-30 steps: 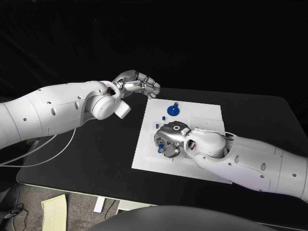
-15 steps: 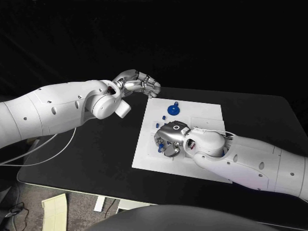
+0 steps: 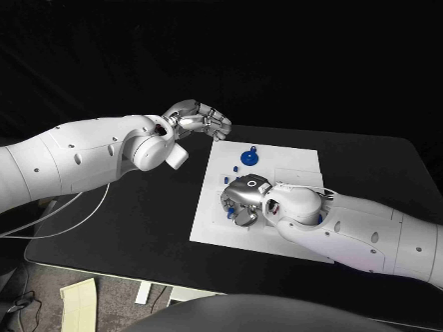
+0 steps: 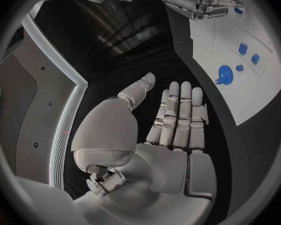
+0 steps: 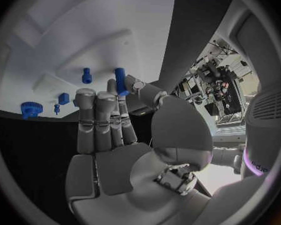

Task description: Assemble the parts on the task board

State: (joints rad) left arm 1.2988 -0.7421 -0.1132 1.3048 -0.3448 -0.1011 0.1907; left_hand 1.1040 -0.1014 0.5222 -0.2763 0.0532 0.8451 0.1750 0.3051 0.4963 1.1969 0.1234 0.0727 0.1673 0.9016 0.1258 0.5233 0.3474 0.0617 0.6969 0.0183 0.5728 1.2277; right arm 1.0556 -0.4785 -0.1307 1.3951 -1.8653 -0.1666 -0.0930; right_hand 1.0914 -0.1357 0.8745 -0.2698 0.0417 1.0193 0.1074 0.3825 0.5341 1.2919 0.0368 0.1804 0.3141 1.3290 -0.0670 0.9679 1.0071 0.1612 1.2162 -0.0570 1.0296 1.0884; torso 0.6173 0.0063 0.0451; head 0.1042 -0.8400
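The white task board lies in the middle of the black table. My right hand hovers low over its middle, fingers pointing at the board's left side. In the right wrist view it pinches a blue peg between thumb and a fingertip, close above the board. A blue gear sits near the board's far edge, with small blue pieces beside the gear. A short blue peg stands in the board. My left hand hangs off the board's far left corner, fingers partly curled, holding nothing.
Raised white ridges run across the board next to the held peg. Bare black table stretches left of the board. My left forearm spans the table's left side. The table's near edge is below the board.
My right hand has crept slightly toward the board's left side, still holding the peg. The left arm has not moved.
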